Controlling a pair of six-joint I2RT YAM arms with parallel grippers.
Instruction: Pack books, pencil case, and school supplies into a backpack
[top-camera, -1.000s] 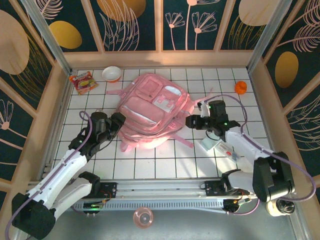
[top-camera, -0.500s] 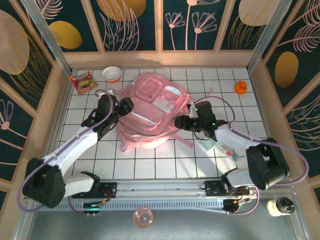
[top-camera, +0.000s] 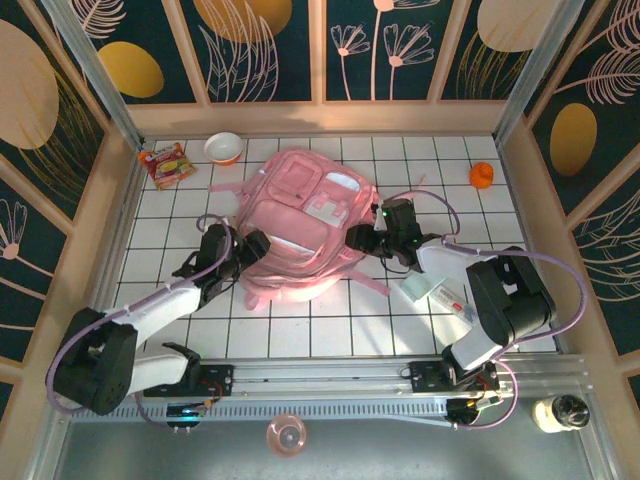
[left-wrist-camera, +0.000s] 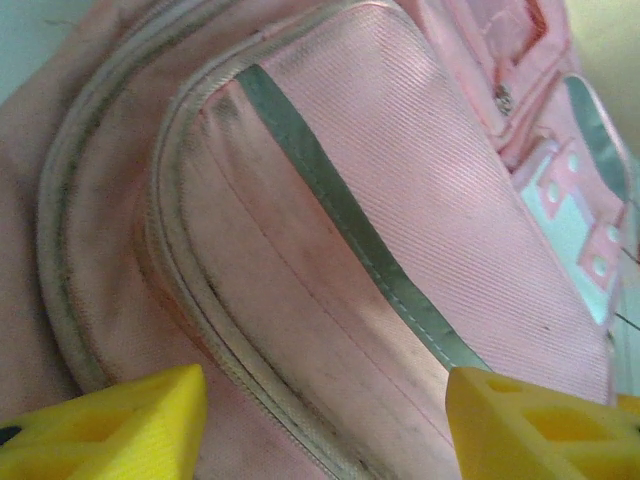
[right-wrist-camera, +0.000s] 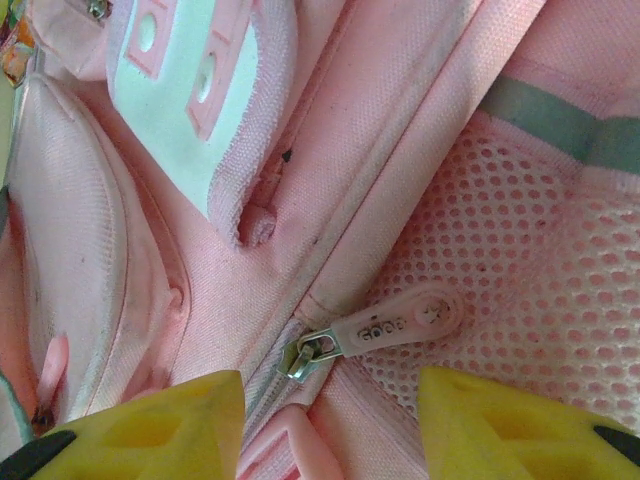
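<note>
Backpack flat on the table, a gripper at each side

From above: one pink backpack (top-camera: 300, 215) lies in the middle of the white tiled table (top-camera: 330, 320), pockets up, its length slanting from near left to far right. Both arms reach inward, elbows low. The left gripper (top-camera: 248, 248) is at its near-left edge and the right gripper (top-camera: 360, 240) at its right side. One pencil case (top-camera: 435, 292) lies beside the right arm. At the back sit one bowl (top-camera: 223, 147), one snack packet (top-camera: 165, 163) and one small orange thing (top-camera: 482, 175).

Left wrist: the left gripper (left-wrist-camera: 325, 415) is spread wide over a pocket with a grey stripe (left-wrist-camera: 340, 210).

Right wrist: the right gripper (right-wrist-camera: 330, 410) is spread, with one zip pull (right-wrist-camera: 395, 322) between its fingers, unpinched.
</note>
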